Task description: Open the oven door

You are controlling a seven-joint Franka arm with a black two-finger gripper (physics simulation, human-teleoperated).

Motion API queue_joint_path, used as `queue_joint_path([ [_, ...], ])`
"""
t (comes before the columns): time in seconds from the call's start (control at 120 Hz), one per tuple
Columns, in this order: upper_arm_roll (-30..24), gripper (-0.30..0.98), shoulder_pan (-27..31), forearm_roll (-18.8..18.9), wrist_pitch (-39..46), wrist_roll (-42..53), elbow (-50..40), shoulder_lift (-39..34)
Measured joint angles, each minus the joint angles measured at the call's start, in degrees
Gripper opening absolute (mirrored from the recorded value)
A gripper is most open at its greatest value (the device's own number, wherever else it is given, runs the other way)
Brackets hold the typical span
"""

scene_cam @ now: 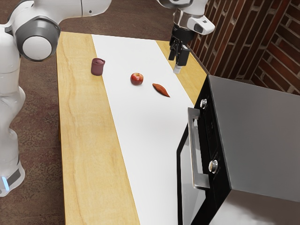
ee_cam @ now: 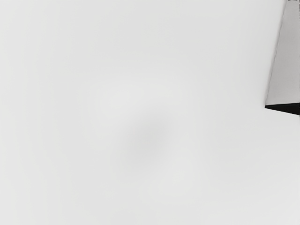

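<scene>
Gripper (scene_cam: 177, 69) well apart from handle (scene_cam: 192, 143); can't tell its opening or any hold. Oven door (scene_cam: 185, 164) at exterior view's right. You're on approach; next, align with handle before pulling.

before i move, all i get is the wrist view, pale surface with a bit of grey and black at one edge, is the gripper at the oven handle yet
Observer: No. The exterior view shows a clear gap between the gripper and the handle.

Operator: ok, and anything loose on the table i should steer round

Observer: Yes, three things stand or lie on the table: a dark red mug, an apple and a sweet potato.
</scene>
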Motion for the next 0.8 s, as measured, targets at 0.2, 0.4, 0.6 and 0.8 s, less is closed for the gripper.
queue_joint_path([
  [0.2, 0.46, 0.69, 2.67, -2.95, -0.08, 0.09, 0.0, 0.26],
  [0.4, -2.0, 0.69, 3.15, -2.97, -1.93, 0.71, 11.29, -1.53],
  [0.6, -26.5, 0.68, -4.23, 13.05, 3.7, 15.48, 16.6, -1.67],
  [0.8, -35.79, 0.68, -3.38, 21.56, 12.37, 25.99, -7.63, -18.67],
])
